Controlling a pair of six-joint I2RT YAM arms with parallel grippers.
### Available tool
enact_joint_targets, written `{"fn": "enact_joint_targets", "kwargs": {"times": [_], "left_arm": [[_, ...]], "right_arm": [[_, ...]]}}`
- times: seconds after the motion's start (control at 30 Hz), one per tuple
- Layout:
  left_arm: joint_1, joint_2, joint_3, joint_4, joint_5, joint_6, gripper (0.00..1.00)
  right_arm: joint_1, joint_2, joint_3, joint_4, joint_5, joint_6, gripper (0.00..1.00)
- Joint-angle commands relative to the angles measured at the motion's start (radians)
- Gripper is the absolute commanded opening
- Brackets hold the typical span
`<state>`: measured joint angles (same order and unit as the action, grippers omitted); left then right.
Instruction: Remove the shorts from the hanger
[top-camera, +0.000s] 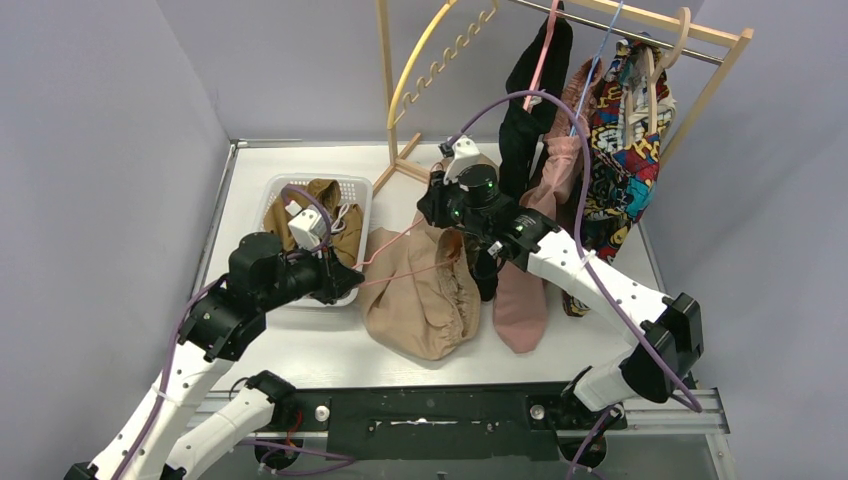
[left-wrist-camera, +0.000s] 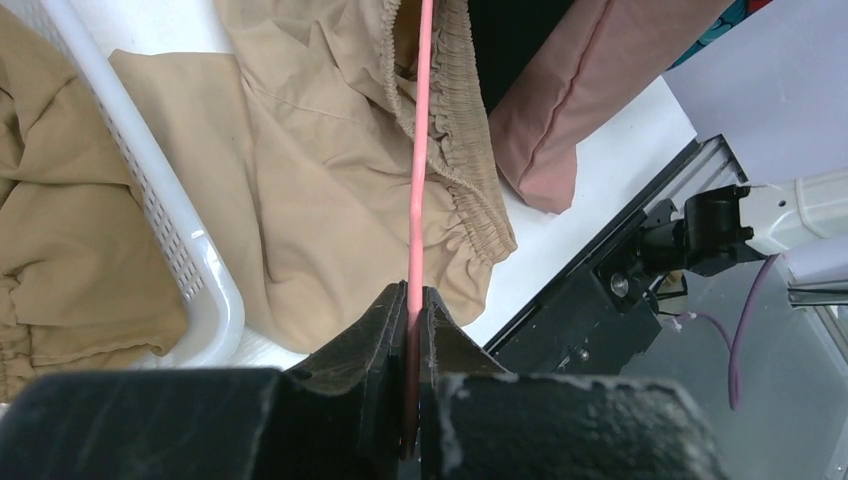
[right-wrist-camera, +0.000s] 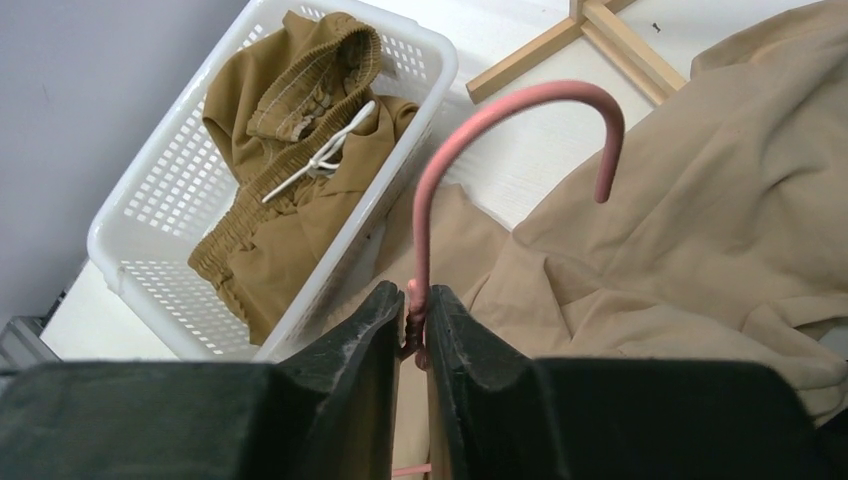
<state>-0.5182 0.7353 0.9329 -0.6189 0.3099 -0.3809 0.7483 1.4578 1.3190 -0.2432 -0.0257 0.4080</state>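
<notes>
In the middle of the table (top-camera: 330, 345), the beige shorts (top-camera: 420, 290) are lying bunched up, with the pink hanger (left-wrist-camera: 418, 150) running through the elastic waist. The left gripper (left-wrist-camera: 410, 318) is pinching the hanger's thin arm, fingers shut tight on it. The right gripper (right-wrist-camera: 415, 300) is letting go of the neck just under the hook. My guess: the left one should be drawing the hanger out slowly along its own line, so the gathered waistband isn't snagging.

High rear overview; two close wrist views, pink hanger (left-wrist-camera: 415, 180) common to both.
</notes>
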Motion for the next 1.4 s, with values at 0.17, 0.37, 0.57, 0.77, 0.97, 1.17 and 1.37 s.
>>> {"fn": "enact_joint_targets", "kwargs": {"times": [0.17,0.37,0.57,0.77,0.97,1.17,1.37], "left_arm": [[0.002,-0.025,0.078,-0.008,-0.066,0.039,0.0],[0.001,-0.024,0.086,-0.008,-0.056,0.053,0.0],[0.002,-0.032,0.13,-0.056,-0.095,0.083,0.0],[0.003,-0.057,0.136,-0.039,-0.124,0.067,0.0],[0.003,-0.082,0.176,-0.089,-0.203,0.076,0.0],[0.003,-0.13,0.212,-0.109,-0.239,0.063,0.0],[0.003,-0.136,0.221,-0.053,-0.137,0.035,0.0]], "right_arm": [[0.008,-0.053,0.044,-0.058,0.0,-0.031,0.46],[0.011,-0.075,-0.053,-0.136,0.047,-0.051,0.52],[0.018,0.015,-0.028,-0.266,0.091,-0.046,0.44],[0.074,0.09,-0.013,-0.293,0.297,-0.06,0.36],[0.05,0.12,-0.001,-0.325,0.484,0.002,0.3],[0.011,0.081,-0.009,-0.278,0.339,0.002,0.35],[0.048,-0.01,0.015,-0.228,0.154,-0.017,0.42]]}}
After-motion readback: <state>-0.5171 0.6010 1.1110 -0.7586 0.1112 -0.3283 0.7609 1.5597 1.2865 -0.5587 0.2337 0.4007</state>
